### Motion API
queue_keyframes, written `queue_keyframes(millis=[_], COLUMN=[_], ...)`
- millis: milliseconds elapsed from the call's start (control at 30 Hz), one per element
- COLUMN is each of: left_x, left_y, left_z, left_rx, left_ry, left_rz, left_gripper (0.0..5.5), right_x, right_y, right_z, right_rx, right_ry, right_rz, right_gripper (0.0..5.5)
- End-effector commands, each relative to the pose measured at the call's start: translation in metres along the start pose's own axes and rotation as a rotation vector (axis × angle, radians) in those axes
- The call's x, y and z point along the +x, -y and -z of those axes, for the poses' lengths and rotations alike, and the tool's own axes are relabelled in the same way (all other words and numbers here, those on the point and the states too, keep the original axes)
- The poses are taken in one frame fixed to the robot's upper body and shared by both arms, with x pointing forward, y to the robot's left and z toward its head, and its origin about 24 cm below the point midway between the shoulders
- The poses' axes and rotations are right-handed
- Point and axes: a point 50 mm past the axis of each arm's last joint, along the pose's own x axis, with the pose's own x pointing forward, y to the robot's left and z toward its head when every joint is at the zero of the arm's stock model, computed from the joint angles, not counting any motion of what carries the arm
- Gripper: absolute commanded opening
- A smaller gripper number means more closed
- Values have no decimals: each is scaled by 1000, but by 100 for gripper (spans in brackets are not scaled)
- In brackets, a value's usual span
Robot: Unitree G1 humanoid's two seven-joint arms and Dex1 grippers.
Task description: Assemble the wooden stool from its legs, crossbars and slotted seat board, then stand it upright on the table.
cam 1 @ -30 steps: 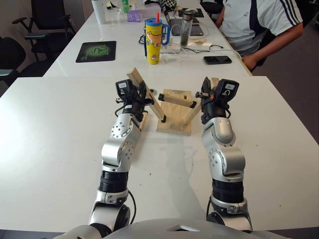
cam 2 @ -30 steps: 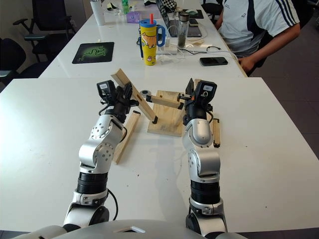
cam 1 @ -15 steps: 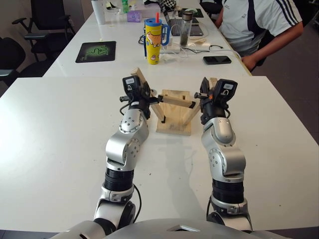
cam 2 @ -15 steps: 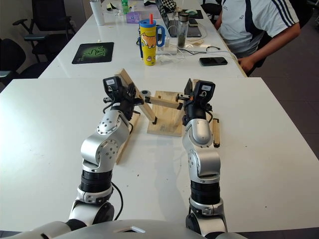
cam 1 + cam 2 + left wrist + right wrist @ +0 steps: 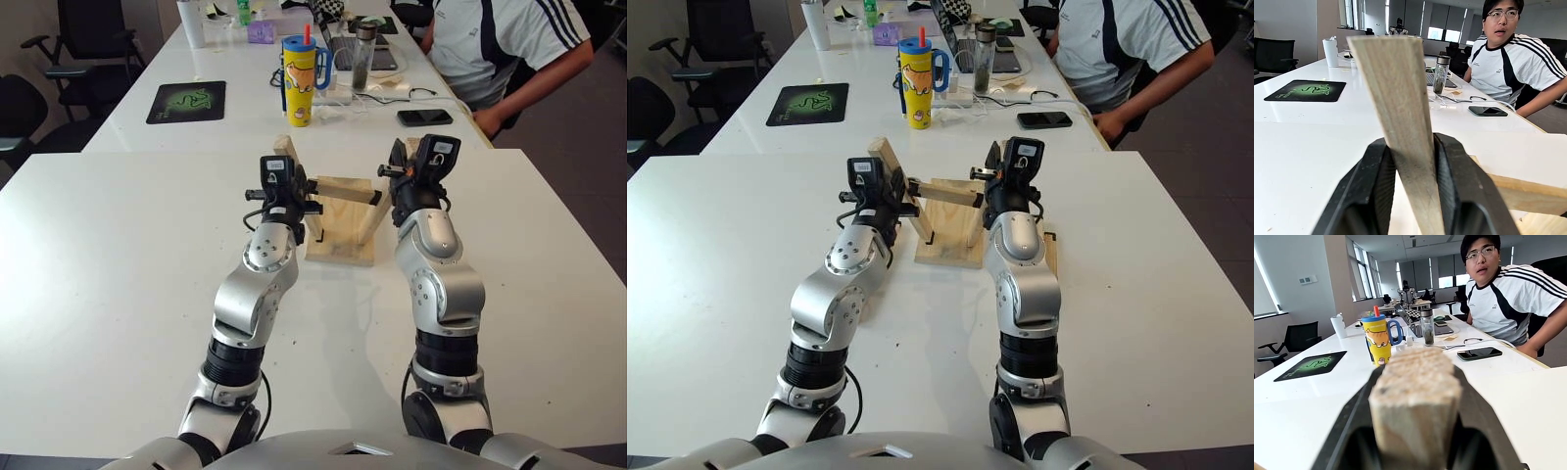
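Timber seems light, stiff; we clamp pale flat wooden leg (image 5: 1396, 88) inside left gripper (image 5: 1411, 164), pale square wooden bar (image 5: 1413, 374) inside right gripper (image 5: 1418, 404).

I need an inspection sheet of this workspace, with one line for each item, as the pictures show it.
Surface: white table, parts on it.
Job's things: seat board flat; crossbar between leg and second leg; loose wooden piece lying right of seat board.
Clutter: yellow cup, phone, mouse mat on far table.
Grippers: left gripper shut on leg; right gripper shut on second leg.
Cables: cable beside phone.
Surroundings: office chairs.
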Motion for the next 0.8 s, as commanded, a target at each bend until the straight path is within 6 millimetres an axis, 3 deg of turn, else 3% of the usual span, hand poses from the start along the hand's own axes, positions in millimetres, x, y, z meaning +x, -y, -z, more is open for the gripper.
queue_keyframes(millis=[33, 800], left_x=[-8, -10], left_y=[-19, -42], left_z=[58, 62], left_rx=[69, -21], left_ry=[-290, -226], left_rz=[-93, -199], left_gripper=[104, 105], right_x=[-1, -10], right_y=[-10, 8], right_z=[-2, 34], right_rx=[-136, -257], right_ry=[24, -128], right_rz=[-76, -52], right_gripper=[101, 106])
